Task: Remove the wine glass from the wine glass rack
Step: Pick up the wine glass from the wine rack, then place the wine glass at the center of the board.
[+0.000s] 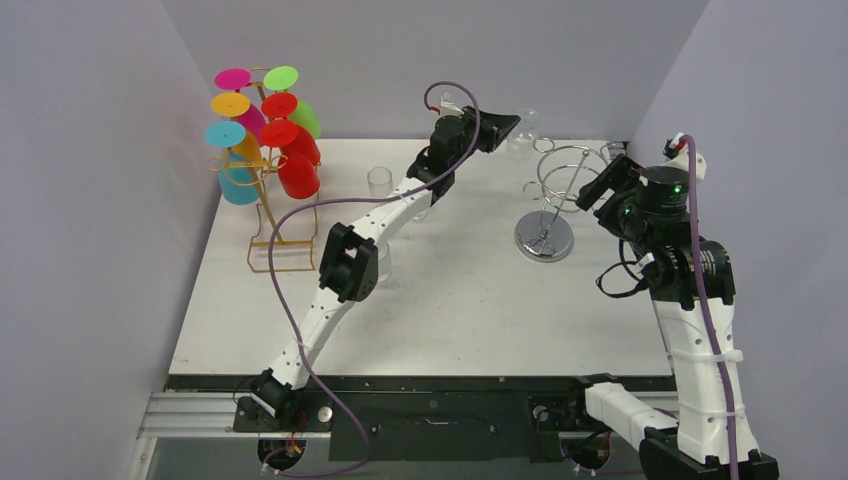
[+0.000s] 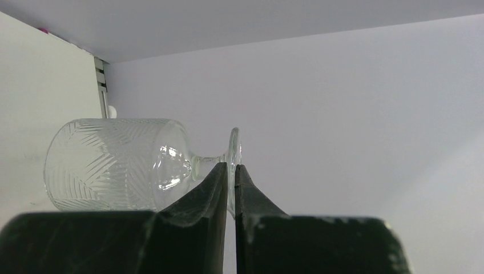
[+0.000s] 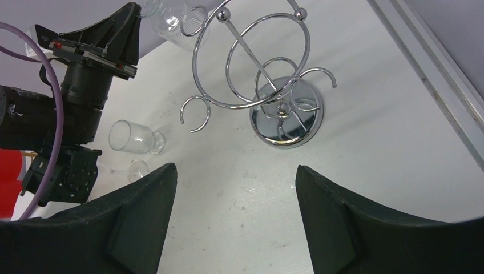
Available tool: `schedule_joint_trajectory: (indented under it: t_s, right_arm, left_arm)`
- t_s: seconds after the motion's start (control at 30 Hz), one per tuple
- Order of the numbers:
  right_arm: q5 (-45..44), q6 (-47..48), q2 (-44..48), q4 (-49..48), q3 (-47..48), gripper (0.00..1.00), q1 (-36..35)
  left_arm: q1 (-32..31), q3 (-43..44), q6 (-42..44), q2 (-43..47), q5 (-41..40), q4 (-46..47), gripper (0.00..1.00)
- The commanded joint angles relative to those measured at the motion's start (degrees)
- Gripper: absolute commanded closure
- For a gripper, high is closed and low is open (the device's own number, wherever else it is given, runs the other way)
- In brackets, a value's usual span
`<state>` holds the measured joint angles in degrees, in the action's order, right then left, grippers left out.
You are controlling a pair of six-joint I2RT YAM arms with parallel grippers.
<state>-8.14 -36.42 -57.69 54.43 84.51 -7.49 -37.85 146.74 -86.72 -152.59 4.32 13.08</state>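
Note:
A clear cut-pattern wine glass (image 2: 108,165) lies sideways in the left wrist view, and my left gripper (image 2: 231,166) is shut on its round foot (image 2: 234,145). From above, the left gripper (image 1: 510,126) holds this glass (image 1: 523,137) at the table's far edge, just left of the chrome wine glass rack (image 1: 560,175). In the right wrist view the glass (image 3: 174,25) sits beside one of the rack's (image 3: 257,63) hook rings; I cannot tell whether they touch. My right gripper (image 3: 235,167) is open and empty, hovering right of the rack (image 1: 600,185).
A gold rack (image 1: 270,215) with coloured glasses (image 1: 285,140) stands at the back left. A clear glass (image 1: 379,183) stands near the left arm; it also shows in the right wrist view (image 3: 130,137), with another (image 3: 137,169) nearby. The rack's chrome base (image 1: 544,238) rests on the white table (image 1: 450,320).

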Motion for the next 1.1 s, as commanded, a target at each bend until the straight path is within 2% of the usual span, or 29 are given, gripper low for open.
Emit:
schedule_joint_trajectory:
  t_s: [0.0, 0.13, 0.57, 0.9, 1.07]
  right_arm:
    - [1.61, 0.68, -0.71, -2.71, 1.34, 0.29, 0.37]
    - [4.11, 0.36, -1.68, -4.25, 2.0, 0.28, 0.09]
    - [10.82, -2.59, -6.07, -18.24, 0.29, 0.25, -5.74]
    - [17.16, -8.38, -5.3, -40.88, -9.77, 0.18, -6.72]
    - [20.04, -12.4, -3.55, -55.95, -17.05, 0.15, -6.84]
  left_arm:
    - [1.11, -0.05, 0.05, 8.11, 1.29, 6.12, 1.0]
    - [1.72, -1.13, -0.17, 11.29, 2.86, 4.52, 1.0]
    - [3.86, -18.59, -4.77, 29.78, 8.52, 2.61, 1.0]
    - [5.15, -32.75, -14.36, 41.68, 13.04, 7.69, 1.0]
    - [5.97, -40.1, -19.59, 48.15, 14.09, 12.63, 1.0]
